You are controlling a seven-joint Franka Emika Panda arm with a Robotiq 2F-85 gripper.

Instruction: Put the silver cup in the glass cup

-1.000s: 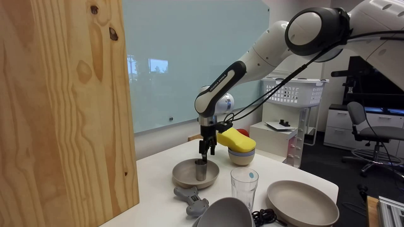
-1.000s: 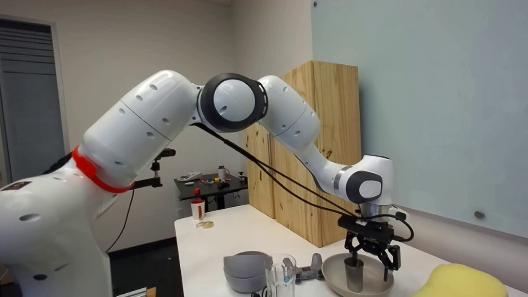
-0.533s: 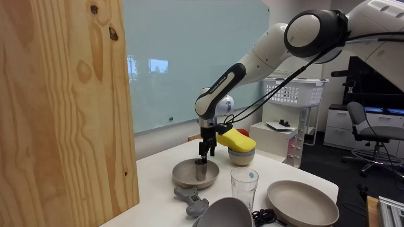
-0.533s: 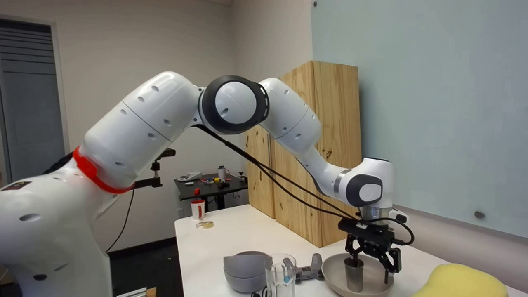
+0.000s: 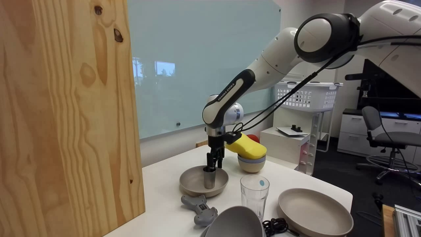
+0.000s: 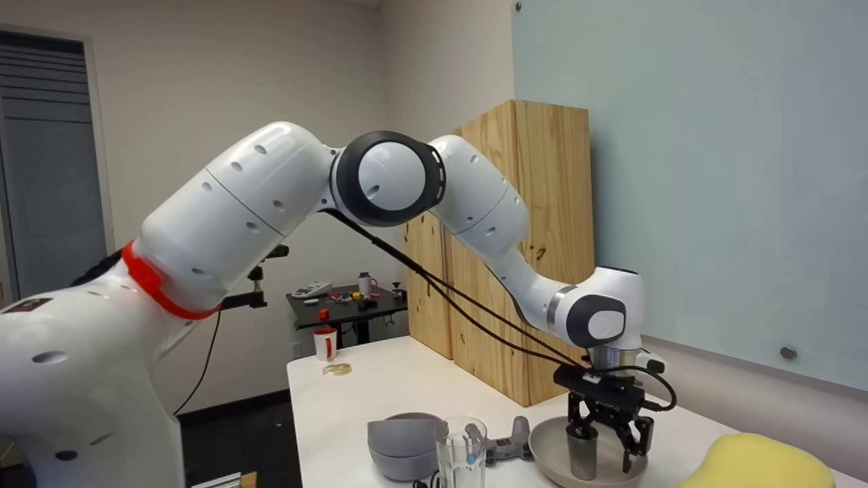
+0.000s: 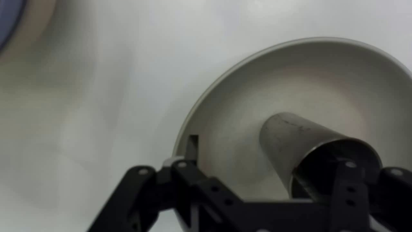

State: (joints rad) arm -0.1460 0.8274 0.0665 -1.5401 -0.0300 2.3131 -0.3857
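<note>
The pincer (image 6: 605, 449) stood with its jaws apart: one finger extended into the mouth of the silver cup (image 6: 583, 458), the opposite finger hung outside it, above the shallow bowl (image 5: 191, 183). The cup stood upright inside that bowl. The glass (image 5: 254, 194) stood near the bowl on the worktop (image 5: 161, 201). The step in hand was judged to be grasping. The next move called for closure on the cup wall, then a straight lift above the rim before transfer.
</note>
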